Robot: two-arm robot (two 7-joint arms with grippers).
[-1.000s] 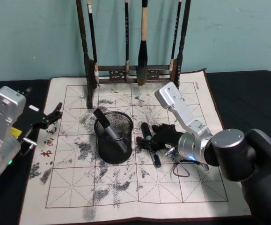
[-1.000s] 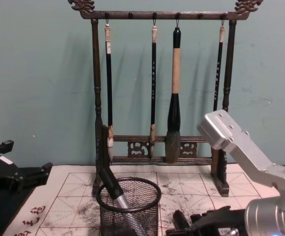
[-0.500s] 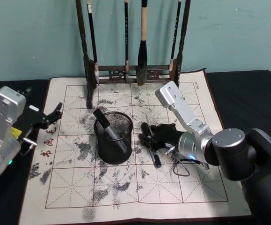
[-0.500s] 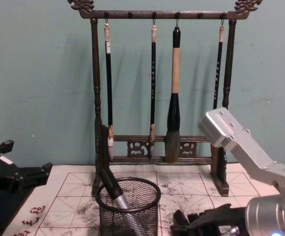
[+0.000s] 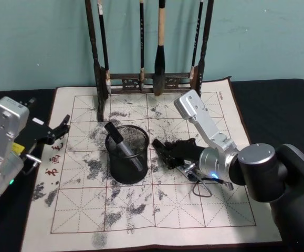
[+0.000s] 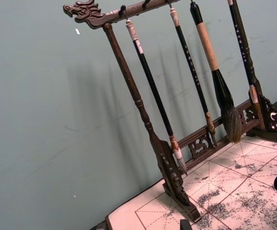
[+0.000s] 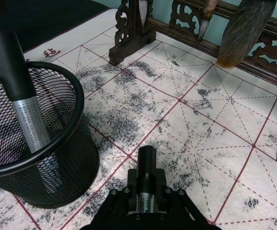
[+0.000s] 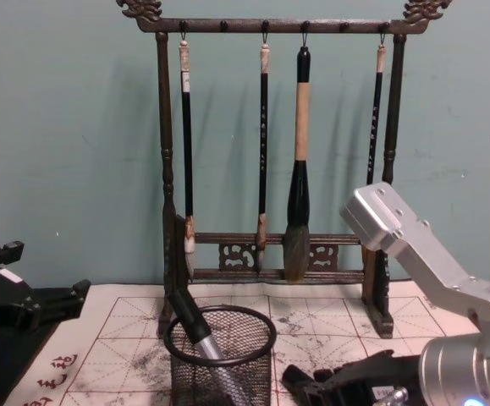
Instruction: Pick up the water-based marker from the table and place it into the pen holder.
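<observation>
Right arm: boxy silver link [image 5: 192, 111] with rounded corners and small recessed screws; silver cylindrical joint housing [image 5: 222, 160] bearing a blue indicator light [image 5: 213, 175]; dark grey round cap [image 5: 255, 156]; matte black outer shell [image 5: 299, 184]; thin black cable loop [image 5: 200, 189]; black right gripper [image 5: 161, 149]. Left arm: matching silver block [image 5: 7, 119], yellow label [image 5: 17, 149], green light [image 5: 11, 181], black left gripper [image 5: 62, 127].

Head view | I see a small round black wire-mesh pen holder [image 5: 112, 160] on the cream red-gridded calligraphy mat [image 5: 88, 210] | black-capped silver marker [image 5: 118, 140] leans inside the holder | right gripper [image 5: 171, 155] just right of holder, clamped on black water-based marker [image 5: 160, 148], tip toward holder, not touching | left gripper [image 5: 60, 128] well left of holder, fingers spread | dark wooden brush rack [image 5: 152, 80] behind holder
</observation>
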